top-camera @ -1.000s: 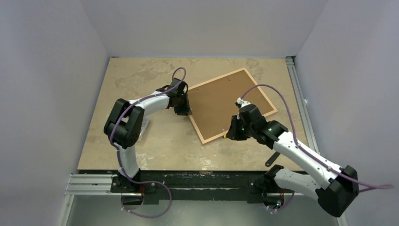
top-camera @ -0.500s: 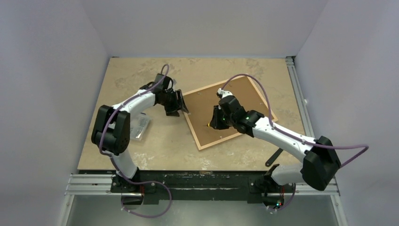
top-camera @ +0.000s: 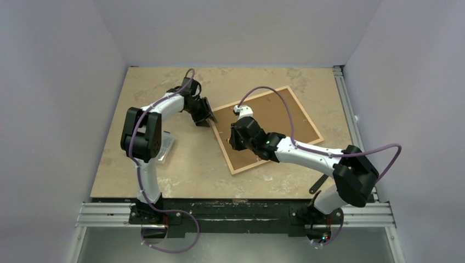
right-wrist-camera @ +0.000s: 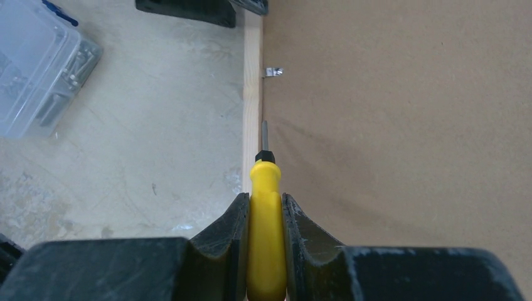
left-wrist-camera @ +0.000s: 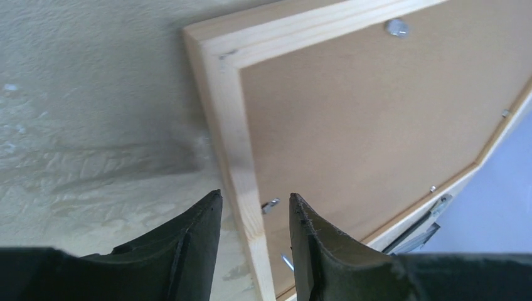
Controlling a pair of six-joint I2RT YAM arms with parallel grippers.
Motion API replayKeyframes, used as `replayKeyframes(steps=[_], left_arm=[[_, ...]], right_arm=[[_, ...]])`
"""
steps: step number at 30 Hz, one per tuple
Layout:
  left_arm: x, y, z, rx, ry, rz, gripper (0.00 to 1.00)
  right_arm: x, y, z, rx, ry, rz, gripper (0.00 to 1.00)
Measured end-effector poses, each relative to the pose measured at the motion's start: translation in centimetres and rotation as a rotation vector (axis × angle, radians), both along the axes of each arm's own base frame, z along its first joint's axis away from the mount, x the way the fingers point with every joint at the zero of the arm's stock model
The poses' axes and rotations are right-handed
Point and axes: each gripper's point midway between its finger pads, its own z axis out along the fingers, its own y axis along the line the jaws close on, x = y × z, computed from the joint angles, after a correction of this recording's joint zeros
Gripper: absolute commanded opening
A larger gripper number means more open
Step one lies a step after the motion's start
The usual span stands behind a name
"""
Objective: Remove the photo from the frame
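Observation:
The light-wood frame (top-camera: 305, 109) lies face down, with its brown backing board (top-camera: 274, 118) on top. The photo is hidden under the board. My left gripper (top-camera: 210, 119) is open, with its jaws on either side of the frame's left rail (left-wrist-camera: 229, 125) near the far-left corner. The jaws do not press on the rail. My right gripper (top-camera: 234, 139) is shut on a yellow-handled screwdriver (right-wrist-camera: 266, 207). The screwdriver tip (right-wrist-camera: 264, 128) lies at the inner edge of the left rail (right-wrist-camera: 252, 81), short of a small metal tab (right-wrist-camera: 273, 72). That tab also shows in the left wrist view (left-wrist-camera: 270, 204).
A clear plastic box of screws (top-camera: 164, 145) sits on the table left of the frame, beside the left arm. It also shows in the right wrist view (right-wrist-camera: 37, 69). A dark flat tool (top-camera: 319, 183) lies near the front right table edge. Grey walls close in three sides.
My right arm has swung left across the backing board with the screwdriver, to the frame's left rail. My left gripper has shifted up along that rail. The frame turned slightly early on.

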Motion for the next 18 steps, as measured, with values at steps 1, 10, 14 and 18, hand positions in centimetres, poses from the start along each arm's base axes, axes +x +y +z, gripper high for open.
replayKeyframes(steps=[1, 10, 14, 18], left_arm=[[-0.2, 0.3, -0.6, 0.018, 0.020, 0.009, 0.40], [-0.4, 1.5, -2.2, 0.095, 0.063, 0.074, 0.24], [-0.3, 1.4, -2.5, 0.084, 0.072, 0.082, 0.20], [-0.2, 1.3, -2.4, 0.081, 0.069, 0.081, 0.17]], right_arm=[[-0.1, 0.4, 0.1, -0.006, -0.019, 0.003, 0.00], [-0.1, 2.6, -1.0, -0.055, -0.123, -0.004, 0.00], [0.1, 2.9, -1.0, -0.060, -0.151, -0.019, 0.00], [0.4, 2.6, -0.7, -0.076, -0.178, -0.039, 0.00]])
